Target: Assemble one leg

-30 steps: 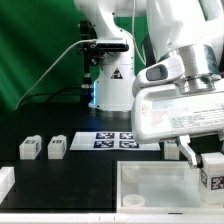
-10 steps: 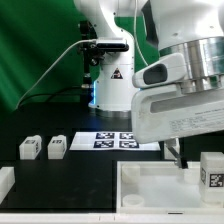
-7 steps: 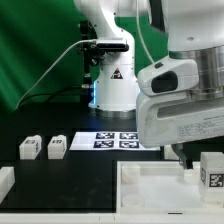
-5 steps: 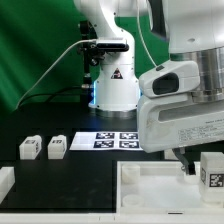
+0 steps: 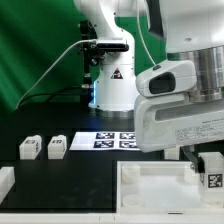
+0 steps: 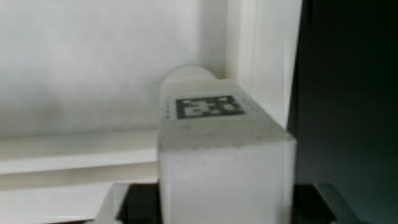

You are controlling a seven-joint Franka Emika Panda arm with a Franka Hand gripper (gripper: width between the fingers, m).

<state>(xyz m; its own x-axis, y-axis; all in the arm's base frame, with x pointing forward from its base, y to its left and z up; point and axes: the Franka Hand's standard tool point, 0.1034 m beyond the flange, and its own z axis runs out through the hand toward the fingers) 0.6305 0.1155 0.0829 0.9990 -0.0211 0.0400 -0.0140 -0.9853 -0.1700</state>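
A leg (image 5: pixel 212 172), a small white block with a square tag, stands upright at the exterior view's right end of the large white tray-like panel (image 5: pixel 150 186). My gripper (image 5: pixel 207 158) has come down over it, and one dark finger (image 5: pixel 189 155) shows beside the leg. In the wrist view the leg (image 6: pixel 217 125) fills the space between my dark fingers (image 6: pixel 139 203), which lie against its two sides. The panel's wall (image 6: pixel 89 80) runs behind the leg. Two more legs (image 5: pixel 29 148) (image 5: pixel 56 147) lie on the black table at the exterior view's left.
The marker board (image 5: pixel 110 140) lies flat behind the panel, in front of the arm's white base (image 5: pixel 110 85). Another white part (image 5: pixel 5 182) sits at the near left edge. A green curtain hangs behind.
Three seconds ago the gripper sat at the leg; one second ago it was higher and further left, off the leg. It has since come right and down over the leg. The leg has stayed in place.
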